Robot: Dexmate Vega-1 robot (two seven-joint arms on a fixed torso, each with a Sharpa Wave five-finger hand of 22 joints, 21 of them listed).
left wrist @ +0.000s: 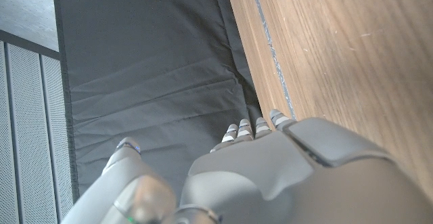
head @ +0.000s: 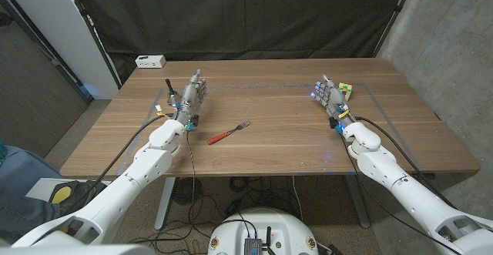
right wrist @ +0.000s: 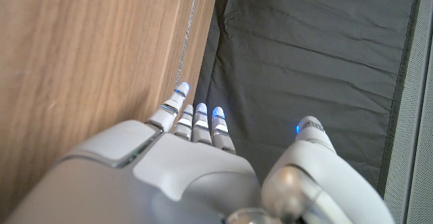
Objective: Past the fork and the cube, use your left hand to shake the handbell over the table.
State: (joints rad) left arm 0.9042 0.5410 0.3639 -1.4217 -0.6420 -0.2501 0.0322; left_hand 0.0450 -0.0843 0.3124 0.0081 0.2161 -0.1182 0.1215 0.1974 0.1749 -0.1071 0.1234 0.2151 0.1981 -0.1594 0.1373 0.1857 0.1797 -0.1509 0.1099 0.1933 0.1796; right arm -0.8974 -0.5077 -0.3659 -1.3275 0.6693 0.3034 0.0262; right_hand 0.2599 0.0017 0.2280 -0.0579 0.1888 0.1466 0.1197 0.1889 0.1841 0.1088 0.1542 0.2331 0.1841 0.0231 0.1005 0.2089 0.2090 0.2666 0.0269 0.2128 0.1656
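The handbell (head: 170,95), with a black handle and a metal body, stands upright on the table's left side. My left hand (head: 192,95) hovers on edge well above the table, just to the right of the bell, fingers stretched out and holding nothing; from the wrist camera the same left hand (left wrist: 270,176) points toward the far table edge. A fork (head: 229,132) with a red handle lies near the middle. The colourful cube (head: 345,90) sits at the right, just behind my right hand (head: 330,95). That right hand (right wrist: 203,170) also has straight fingers and holds nothing.
A small white box (head: 150,60) sits at the table's (head: 262,159) far left corner. A dark curtain hangs behind the far edge. Bare wood lies between the two hands around the fork.
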